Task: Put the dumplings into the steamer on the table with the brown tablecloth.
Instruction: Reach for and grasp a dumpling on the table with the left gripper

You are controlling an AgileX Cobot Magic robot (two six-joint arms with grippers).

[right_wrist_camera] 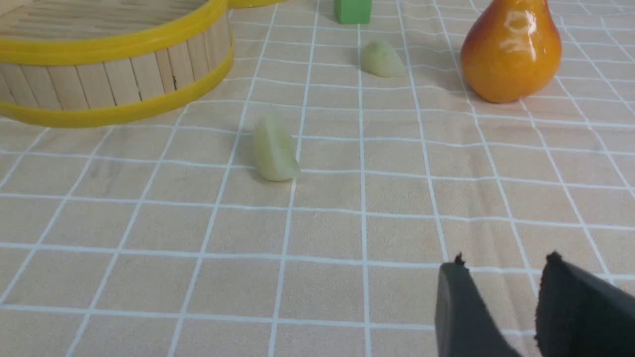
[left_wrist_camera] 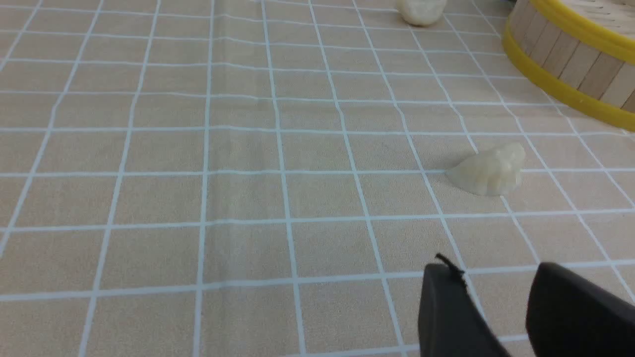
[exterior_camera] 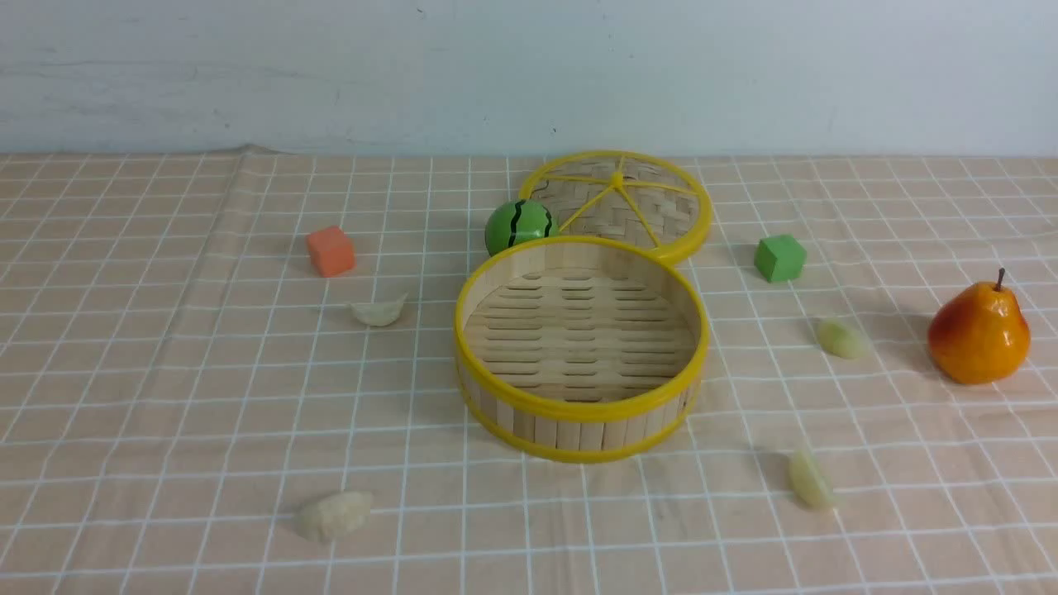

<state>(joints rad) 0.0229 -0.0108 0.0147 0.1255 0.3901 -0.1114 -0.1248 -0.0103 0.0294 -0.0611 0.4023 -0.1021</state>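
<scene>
The round bamboo steamer (exterior_camera: 581, 413) with yellow rims stands empty mid-table on the brown tablecloth (exterior_camera: 165, 397). Several pale dumplings lie around it: one at far left (exterior_camera: 379, 311), one at near left (exterior_camera: 335, 514), one at far right (exterior_camera: 841, 339), one at near right (exterior_camera: 811, 479). Neither arm shows in the front view. My left gripper (left_wrist_camera: 496, 277) hovers open over bare cloth, short of the near-left dumpling (left_wrist_camera: 488, 171). My right gripper (right_wrist_camera: 503, 270) is open too, with the near-right dumpling (right_wrist_camera: 274, 151) ahead and to one side. Nothing sits between either pair of fingers.
A woven lid (exterior_camera: 620, 202) with yellow spokes lies flat behind the steamer, with a green watermelon ball (exterior_camera: 518, 225) beside it. An orange cube (exterior_camera: 331, 250) sits at back left, a green cube (exterior_camera: 779, 257) at back right, and an orange-yellow pear (exterior_camera: 979, 332) at far right.
</scene>
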